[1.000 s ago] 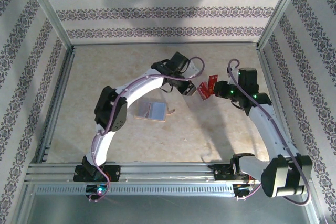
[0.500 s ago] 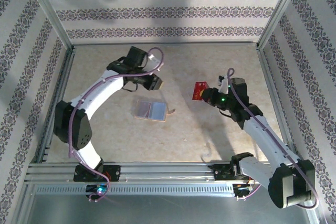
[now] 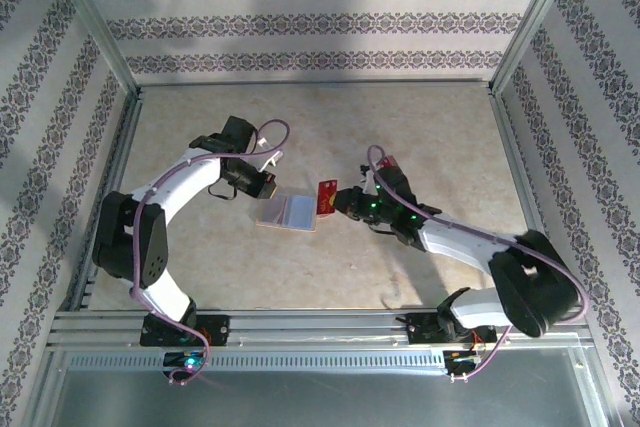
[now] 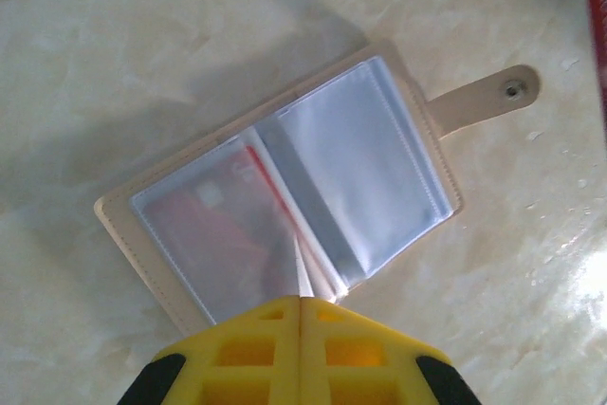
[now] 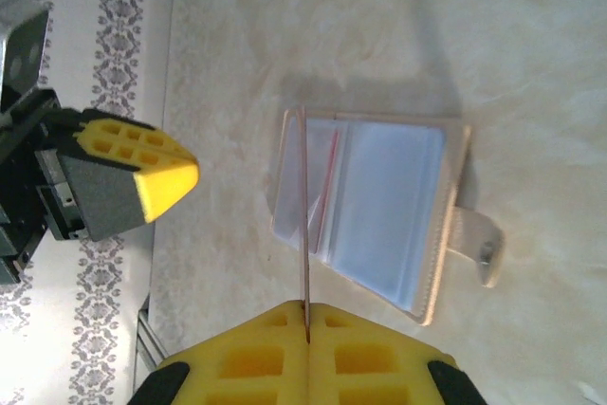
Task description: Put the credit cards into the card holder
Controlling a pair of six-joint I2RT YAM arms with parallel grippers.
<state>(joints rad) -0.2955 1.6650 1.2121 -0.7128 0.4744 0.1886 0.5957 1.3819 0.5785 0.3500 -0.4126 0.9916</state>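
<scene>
One tan card holder (image 3: 288, 211) lying open near the middle of the table (image 3: 420, 127), snap tab (image 4: 484, 100) out at 3 o'clock, clear bluish sleeves (image 4: 365, 163) fanned inside. Red stored card (image 4: 213, 234) visible through one sleeve. At 2 o'clock, just beside the holder, red held card (image 3: 326, 197) on edge, clamped in the right tool (image 3: 345, 200). At 11 o'clock, left tool (image 3: 262, 185) clenched, its tips empty, hovering clear of the holder. Since a second ago: holder unmoved; left tool swung over from 1 o'clock and closed; right tool brought in from well apart.
</scene>
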